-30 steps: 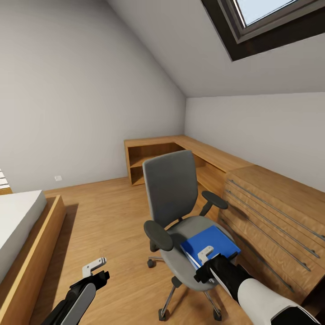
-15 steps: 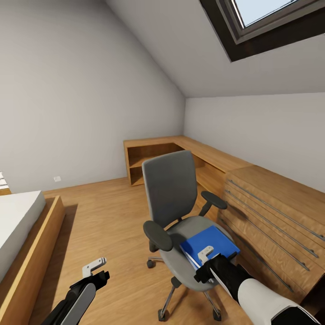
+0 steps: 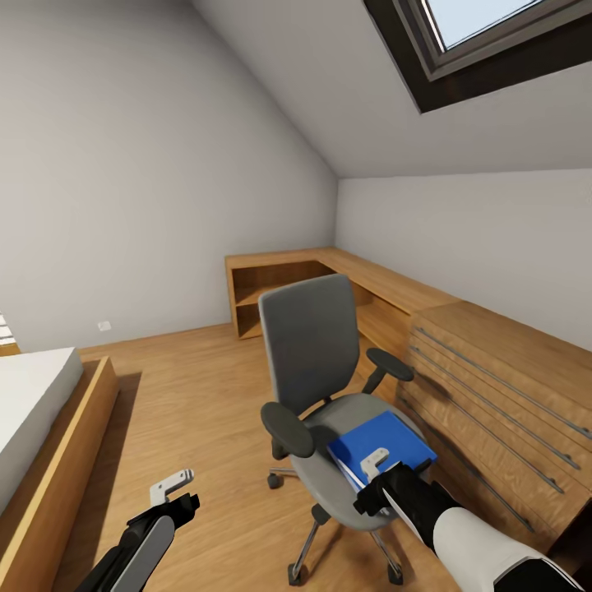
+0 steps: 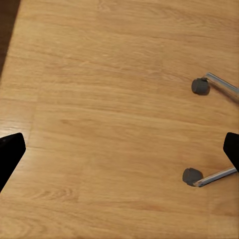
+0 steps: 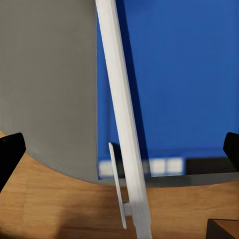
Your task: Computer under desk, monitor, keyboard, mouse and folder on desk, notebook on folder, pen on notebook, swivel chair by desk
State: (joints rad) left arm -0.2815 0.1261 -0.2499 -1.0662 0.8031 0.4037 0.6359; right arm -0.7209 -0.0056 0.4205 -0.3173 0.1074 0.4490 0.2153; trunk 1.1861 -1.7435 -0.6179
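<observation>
The grey swivel chair (image 3: 311,345) stands mid-floor with the bright blue folder (image 3: 386,440) lying flat on its seat. My right gripper (image 3: 372,473) hovers at the folder's near edge, over the front of the seat. In the right wrist view the right gripper (image 5: 119,149) is open, with its black fingertips (image 5: 10,152) spread wide over the folder (image 5: 179,74) and the grey seat (image 5: 47,84). My left gripper (image 3: 173,487) hangs low above the floor to the left of the chair. That left gripper (image 4: 119,149) is open and empty, looking down at two chair castors (image 4: 200,85).
Low oak cabinets (image 3: 493,386) with long rail handles run close along the chair's right side. An open oak shelf unit (image 3: 279,284) fills the far corner. A bed (image 3: 41,411) in an oak frame sits at the left. Bare plank floor (image 3: 197,395) lies between bed and chair.
The whole picture shifted very slightly at first, so the camera moved. Both grippers, the chair and the folder keep their places.
</observation>
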